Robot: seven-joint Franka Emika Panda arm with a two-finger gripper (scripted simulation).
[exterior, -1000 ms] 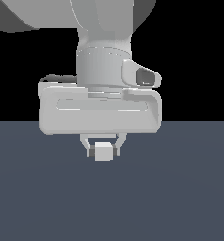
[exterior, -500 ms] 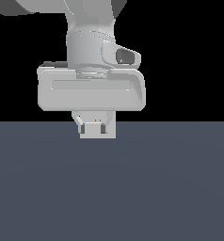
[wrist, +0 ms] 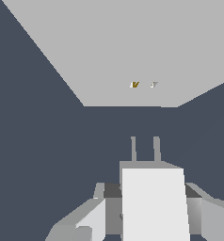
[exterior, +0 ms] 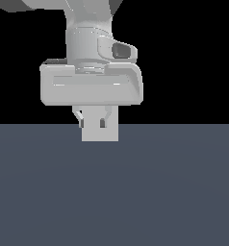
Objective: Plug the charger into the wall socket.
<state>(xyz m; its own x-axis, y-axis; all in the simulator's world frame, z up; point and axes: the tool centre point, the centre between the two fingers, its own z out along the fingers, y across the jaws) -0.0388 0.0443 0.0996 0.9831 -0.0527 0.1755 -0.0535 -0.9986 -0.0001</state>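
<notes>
Gripper [exterior: 92, 123] clamped on the charger [exterior: 100, 130], held clear above the dark floor [exterior: 114, 192]; in the wrist view, charger [wrist: 154, 202] prongs [wrist: 145, 148] face the wall socket [wrist: 132, 52], still apart from it; its two holes [wrist: 143, 84] sit nearly in line with the prongs; step judged: approach; next, fine alignment, then a straight push.

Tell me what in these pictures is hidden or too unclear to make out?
- Wall socket: partly hidden behind the gripper in the exterior view; in the wrist view the picture's edge cuts the panel off.
- Its two holes: too small to show shape.
- Charger prongs: hidden in the exterior view behind the charger's own body.
- Gripper fingertips: partly covered by the charger.
</notes>
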